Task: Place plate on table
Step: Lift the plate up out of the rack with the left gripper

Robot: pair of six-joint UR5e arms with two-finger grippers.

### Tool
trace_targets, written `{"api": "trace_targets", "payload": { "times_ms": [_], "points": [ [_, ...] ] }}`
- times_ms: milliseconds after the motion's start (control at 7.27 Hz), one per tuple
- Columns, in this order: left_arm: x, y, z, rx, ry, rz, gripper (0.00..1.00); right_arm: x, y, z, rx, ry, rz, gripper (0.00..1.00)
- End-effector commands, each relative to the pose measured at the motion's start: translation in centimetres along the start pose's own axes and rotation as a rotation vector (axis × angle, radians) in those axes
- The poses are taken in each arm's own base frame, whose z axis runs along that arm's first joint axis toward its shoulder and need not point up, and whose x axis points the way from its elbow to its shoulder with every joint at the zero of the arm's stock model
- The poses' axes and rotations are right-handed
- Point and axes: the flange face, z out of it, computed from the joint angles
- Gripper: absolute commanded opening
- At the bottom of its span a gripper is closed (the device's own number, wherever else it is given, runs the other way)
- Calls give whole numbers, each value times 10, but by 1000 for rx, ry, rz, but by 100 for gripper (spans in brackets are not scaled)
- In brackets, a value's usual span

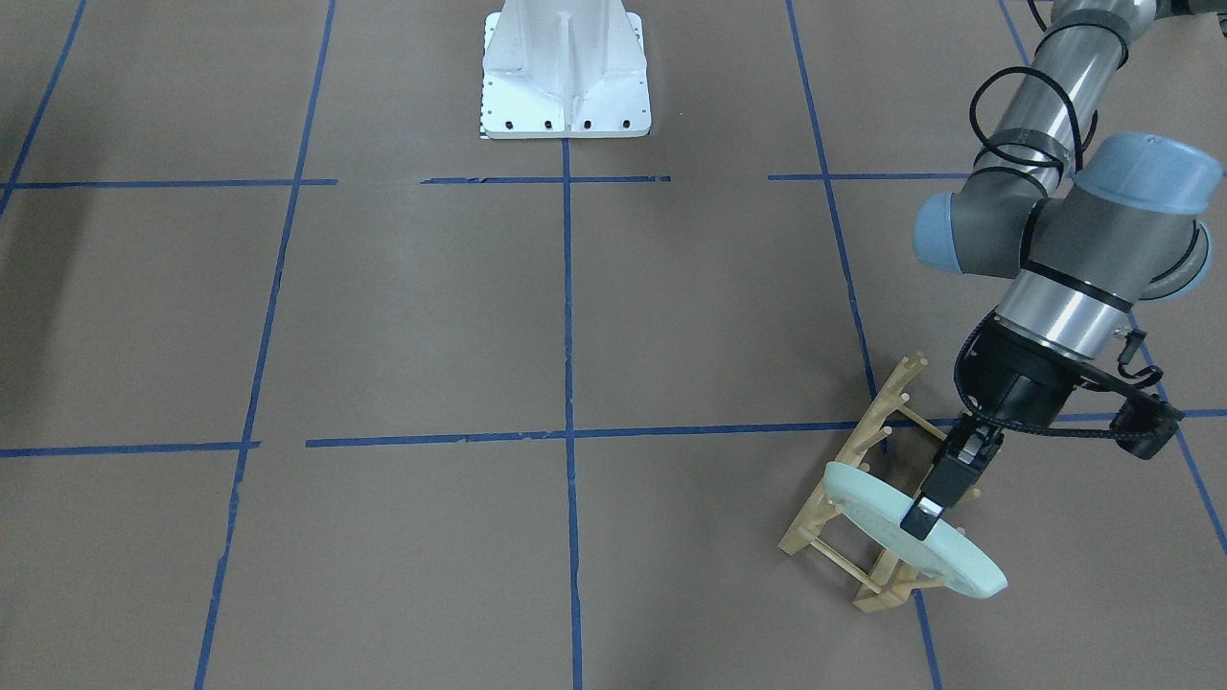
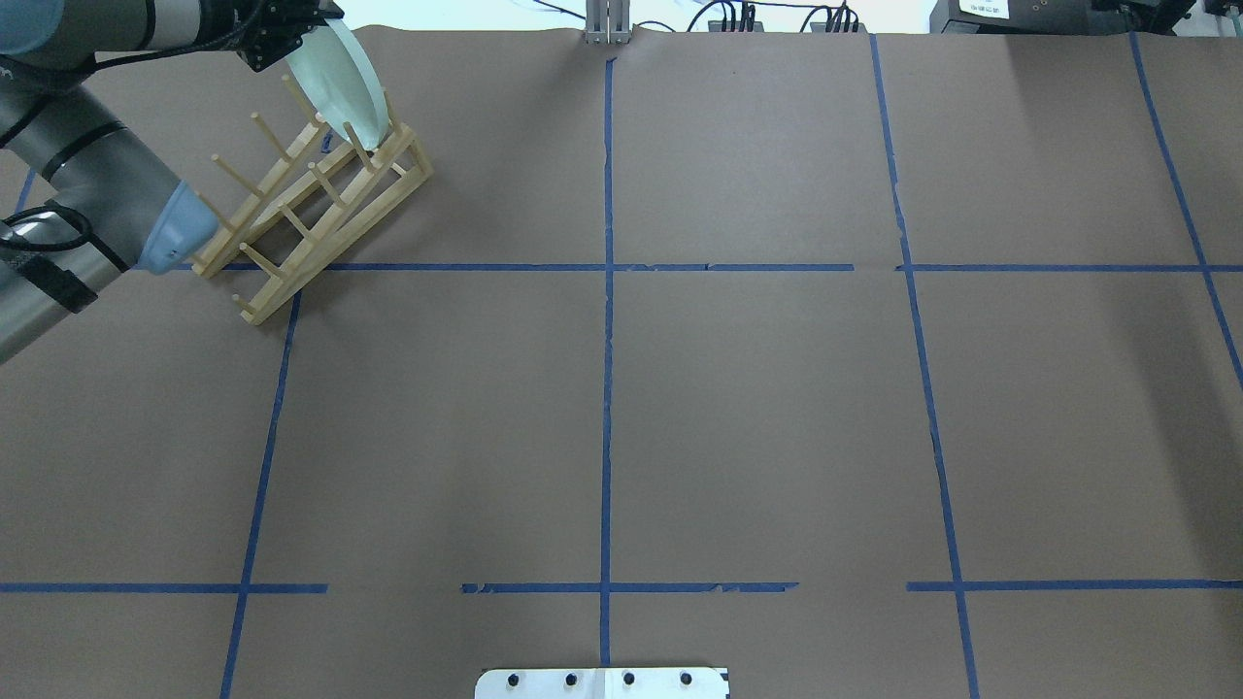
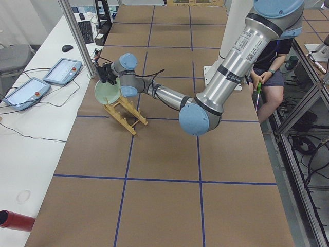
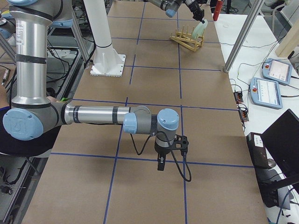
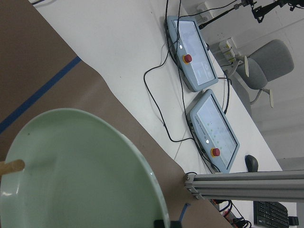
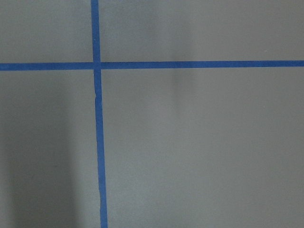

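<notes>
The pale mint-green plate stands on edge, tilted, between the pegs at one end of the wooden rack. It also shows in the overhead view and fills the lower left of the left wrist view. My left gripper is shut on the plate's upper rim, with one black finger across its face. The brown paper table carries blue tape lines. My right gripper hangs low over the table far from the rack. It shows only in the exterior right view, and it is open.
The white robot base stands at the table's robot side. The rack lies near the far left corner. Beyond that edge a white bench holds two teach pendants and an aluminium post.
</notes>
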Motion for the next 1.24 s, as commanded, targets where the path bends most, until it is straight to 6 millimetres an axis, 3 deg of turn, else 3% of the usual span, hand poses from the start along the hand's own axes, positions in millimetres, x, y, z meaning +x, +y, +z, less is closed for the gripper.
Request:
{"api": "trace_targets", "payload": {
  "times_ms": [0, 275, 550, 825, 962, 1100],
  "points": [
    [26, -35, -45, -37, 33, 5, 0, 0, 0, 0, 0, -1, 0, 100],
    [47, -53, -79, -69, 51, 11, 0, 0, 0, 0, 0, 0, 1, 100],
    [84, -27, -110, -106, -46, 51, 0, 0, 0, 0, 0, 0, 0, 100],
    [130, 8, -147, -85, -182, 163, 0, 0, 0, 0, 0, 0, 0, 100],
    [138, 42, -150, -126, -254, 219, 0, -1, 0, 0, -1, 0, 0, 100],
    [136, 96, -137, -169, -344, 309, 0, 0, 0, 0, 0, 0, 1, 100]
  ]
}}
